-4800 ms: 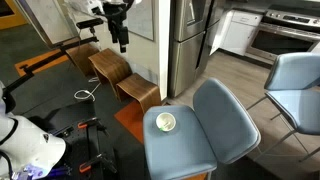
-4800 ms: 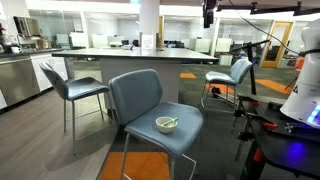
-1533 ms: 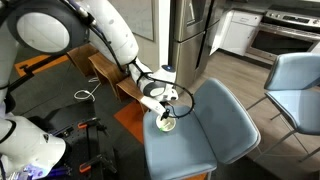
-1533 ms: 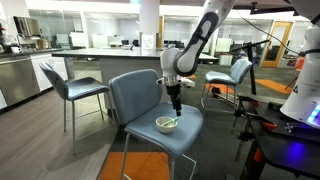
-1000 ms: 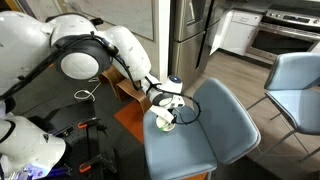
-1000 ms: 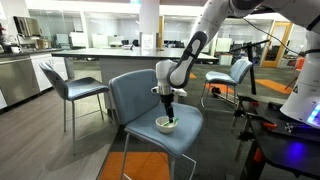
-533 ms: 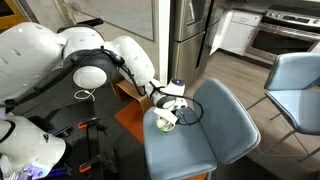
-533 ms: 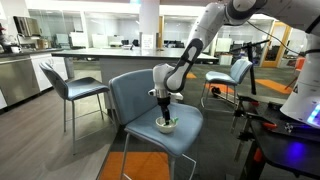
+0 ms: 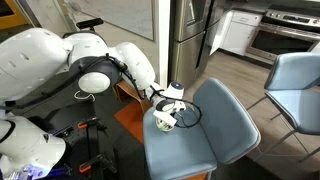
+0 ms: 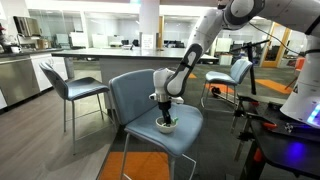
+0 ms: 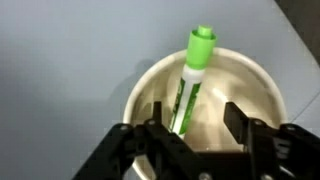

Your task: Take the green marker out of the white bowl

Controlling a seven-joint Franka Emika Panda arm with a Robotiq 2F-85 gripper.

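Observation:
The white bowl (image 11: 250,85) sits on the blue-grey chair seat (image 9: 215,130) and also shows in both exterior views (image 9: 166,123) (image 10: 168,126). The green marker (image 11: 190,85) lies inside it, its cap leaning on the far rim in the wrist view. My gripper (image 11: 197,115) is open and lowered into the bowl, its two fingers apart with the marker's lower end near the left finger. In both exterior views the gripper (image 9: 168,112) (image 10: 165,117) hangs straight down onto the bowl and partly hides the marker.
The chair's backrest (image 10: 135,92) rises behind the bowl. Other blue-grey chairs (image 10: 70,85) (image 9: 295,85) stand nearby. A wooden bench (image 9: 115,72) and a steel fridge (image 9: 190,40) are beyond the chair. A counter (image 10: 110,55) runs behind.
The arm has come down from high above to the chair, and over the last second the gripper has dropped the last bit into the bowl. The bowl has not moved.

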